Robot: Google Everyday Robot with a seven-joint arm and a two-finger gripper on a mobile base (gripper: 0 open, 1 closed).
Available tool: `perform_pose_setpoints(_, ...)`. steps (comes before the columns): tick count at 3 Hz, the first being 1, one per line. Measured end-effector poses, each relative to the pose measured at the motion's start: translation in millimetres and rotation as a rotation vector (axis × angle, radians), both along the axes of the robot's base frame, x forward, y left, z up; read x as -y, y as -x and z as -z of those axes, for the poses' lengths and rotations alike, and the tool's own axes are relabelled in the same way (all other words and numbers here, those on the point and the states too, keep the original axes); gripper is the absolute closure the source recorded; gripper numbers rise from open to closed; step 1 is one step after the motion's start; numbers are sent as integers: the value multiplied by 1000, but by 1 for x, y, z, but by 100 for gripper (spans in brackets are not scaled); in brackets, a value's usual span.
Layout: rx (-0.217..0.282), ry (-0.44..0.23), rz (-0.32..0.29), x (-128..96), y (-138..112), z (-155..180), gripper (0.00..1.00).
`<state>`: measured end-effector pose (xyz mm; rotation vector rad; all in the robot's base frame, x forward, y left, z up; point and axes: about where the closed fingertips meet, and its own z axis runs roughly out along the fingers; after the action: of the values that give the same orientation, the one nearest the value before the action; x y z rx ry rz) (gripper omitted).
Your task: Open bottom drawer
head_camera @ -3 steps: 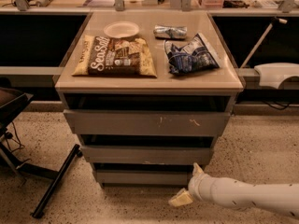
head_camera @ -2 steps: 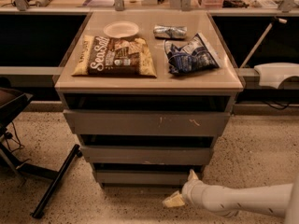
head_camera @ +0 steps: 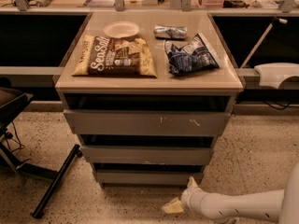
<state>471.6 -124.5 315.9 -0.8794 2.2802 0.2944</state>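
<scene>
The bottom drawer (head_camera: 148, 177) is the lowest and narrowest grey front of the three-drawer cabinet (head_camera: 148, 124), plain and unmarked, with a dark gap above it. My gripper (head_camera: 182, 194) is low near the floor, just below and in front of that drawer's right end. Its two pale fingertips (head_camera: 172, 206) are spread apart, open, with nothing between them. One tip points up toward the drawer's lower right corner, without clearly touching it. The white arm (head_camera: 243, 204) comes in from the lower right.
On the cabinet top lie a Sea Salt chip bag (head_camera: 116, 56), a blue snack bag (head_camera: 190, 55), a small plate (head_camera: 121, 29) and a silver can (head_camera: 170, 31). A black chair base (head_camera: 55, 181) stands on the speckled floor at left. A white armrest (head_camera: 278, 73) juts in at right.
The gripper has drifted a little left and lower in view, staying beside the bottom drawer's right corner. The drawers have not moved.
</scene>
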Motion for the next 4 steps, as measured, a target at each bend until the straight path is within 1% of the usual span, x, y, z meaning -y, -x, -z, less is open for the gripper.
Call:
perform_pose_setpoints(1, 9, -27, 25, 1, -7, 26, 0)
perform_pose_setpoints(2, 56, -42, 43, -5, -29, 73, 0)
perform_pose_setpoints(3, 48, -51, 60, -5, -31, 88, 0)
perform_pose_setpoints(4, 65, -49, 56, -5, -33, 88, 0)
